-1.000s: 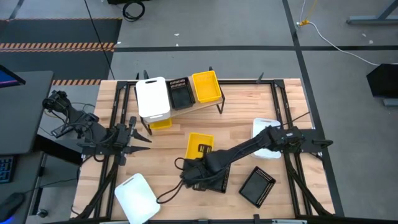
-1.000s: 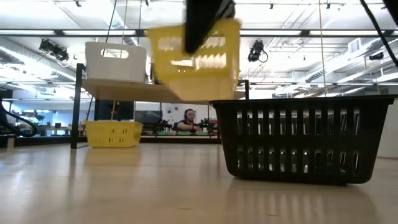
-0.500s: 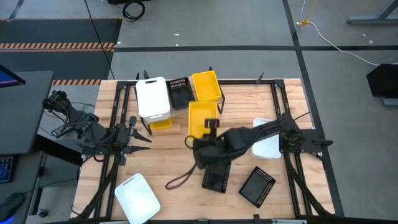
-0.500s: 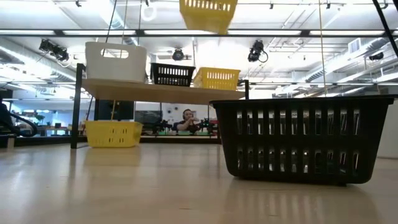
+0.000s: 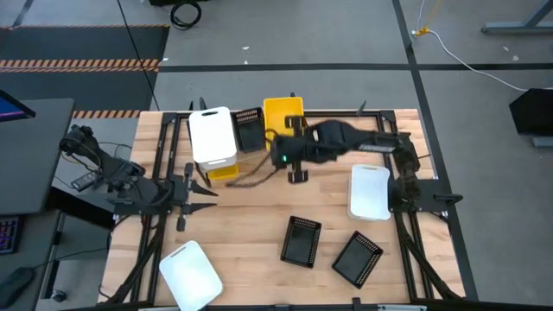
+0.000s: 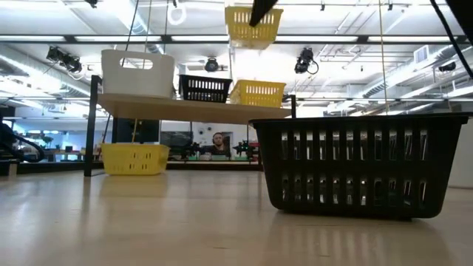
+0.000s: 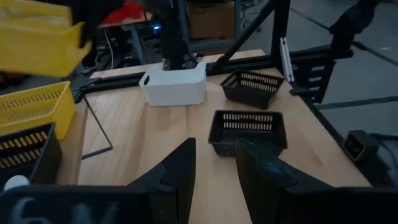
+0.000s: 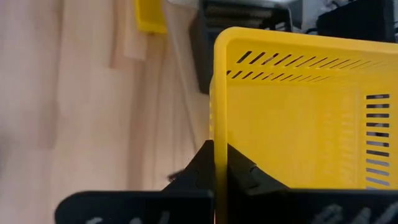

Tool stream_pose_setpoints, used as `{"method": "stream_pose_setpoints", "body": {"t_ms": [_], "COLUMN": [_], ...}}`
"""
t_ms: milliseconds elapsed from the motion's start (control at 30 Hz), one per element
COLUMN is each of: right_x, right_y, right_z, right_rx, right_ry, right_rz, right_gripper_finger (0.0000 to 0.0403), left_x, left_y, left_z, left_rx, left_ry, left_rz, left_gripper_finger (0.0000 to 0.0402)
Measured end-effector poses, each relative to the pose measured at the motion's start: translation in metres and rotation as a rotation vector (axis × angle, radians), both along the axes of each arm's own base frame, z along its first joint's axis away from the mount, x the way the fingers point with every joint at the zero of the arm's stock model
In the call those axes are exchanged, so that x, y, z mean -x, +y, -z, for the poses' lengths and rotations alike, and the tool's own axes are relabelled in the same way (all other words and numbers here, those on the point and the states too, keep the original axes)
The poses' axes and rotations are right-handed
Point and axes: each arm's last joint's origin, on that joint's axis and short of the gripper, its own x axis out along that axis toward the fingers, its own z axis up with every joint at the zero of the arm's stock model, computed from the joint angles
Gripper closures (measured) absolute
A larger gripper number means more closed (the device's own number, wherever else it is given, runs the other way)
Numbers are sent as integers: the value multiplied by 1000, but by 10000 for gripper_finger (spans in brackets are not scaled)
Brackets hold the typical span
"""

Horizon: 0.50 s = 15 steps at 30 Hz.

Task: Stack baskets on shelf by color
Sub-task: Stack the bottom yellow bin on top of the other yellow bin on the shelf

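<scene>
My right gripper [image 5: 288, 149] is shut on a yellow basket [image 5: 283, 111] and holds it in the air over the right end of the shelf [image 6: 192, 109]. In the low view the held basket [image 6: 253, 24] hangs above another yellow basket [image 6: 257, 92] that stands on the shelf beside a black basket [image 6: 204, 89] and a white basket [image 6: 137, 72]. A further yellow basket [image 6: 134, 157] stands on the table under the shelf. My left gripper [image 7: 211, 168] is open and empty at the table's left side [image 5: 192, 185]. My right gripper pinches the yellow basket's wall at its rim [image 8: 215, 147], one finger inside the basket and one outside. The fingers [image 8: 239, 169] come steeply down from above. The basket is lifted clear and hangs about level above the shelf.
Two black baskets [image 5: 301, 240] [image 5: 357, 257] lie near the table's front, one of them looming close in the low view [image 6: 358, 166]. A white basket [image 5: 370, 190] sits at the right and another [image 5: 190, 272] at the front left corner.
My right gripper has carried the yellow basket from the middle of the table up and toward the far edge. The basket has gone from low over the table to high over the shelf's yellow basket. The gripper has stayed shut on it.
</scene>
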Motion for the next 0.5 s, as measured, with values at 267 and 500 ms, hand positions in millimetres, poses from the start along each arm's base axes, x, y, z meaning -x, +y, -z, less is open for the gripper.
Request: {"method": "stream_pose_setpoints", "body": {"t_ms": [267,500], "right_x": [2,6], "right_y": [-53,-85], "right_z": [1,2], "right_rx": [-52,-150], "right_ry": [74,56], "right_rz": [-65,-98], "right_gripper_finger": [396,396], "left_x": [-10,-12], "left_y": [-7,-8], "left_z": [0,1], "left_rx": [35,44], "left_ry": [-20,-18], "left_rz": [-6,-21], "left_gripper_finger": [281,281]}}
